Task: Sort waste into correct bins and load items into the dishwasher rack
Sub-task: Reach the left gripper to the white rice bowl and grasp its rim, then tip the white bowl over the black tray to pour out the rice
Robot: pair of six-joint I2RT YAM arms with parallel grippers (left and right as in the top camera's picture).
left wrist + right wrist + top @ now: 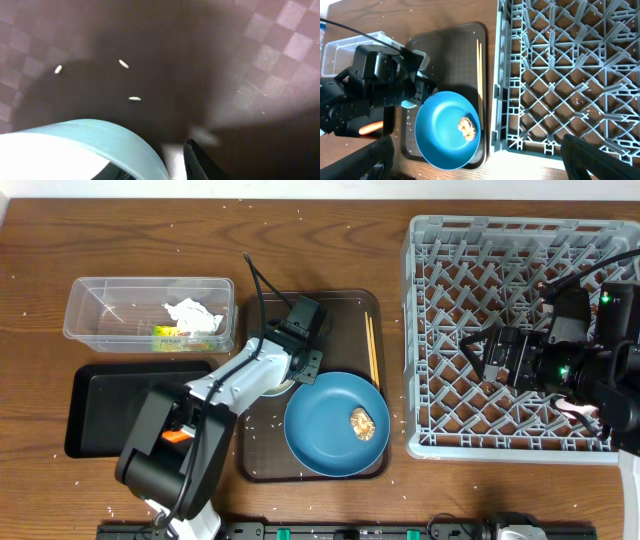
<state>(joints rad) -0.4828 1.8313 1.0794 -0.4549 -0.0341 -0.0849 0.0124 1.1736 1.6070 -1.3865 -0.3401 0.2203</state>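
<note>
Our left gripper (306, 366) was low over the brown tray (345, 305), at the far-left edge of the plate (325, 435), with the light-blue cup (90, 145) under it. The left wrist view showed the cup's rim close up and one dark fingertip (197, 160) just beside its wall. The other finger only just showed at the bottom edge, inside the rim, so we could not tell whether the jaws had closed on the cup. Our right gripper (483, 355) hung over the rack (440, 300), fingers spread wide and empty.

We judged the cup small, light and rigid, with a smooth wall that could slip or tip under an off-centre squeeze. The sound hold seemed to be a pinch across the rim, one finger inside and one outside, gentle enough not to chip it. Rice grains (134, 98) lay loose on the tray beside the cup and might drag along with it.
</note>
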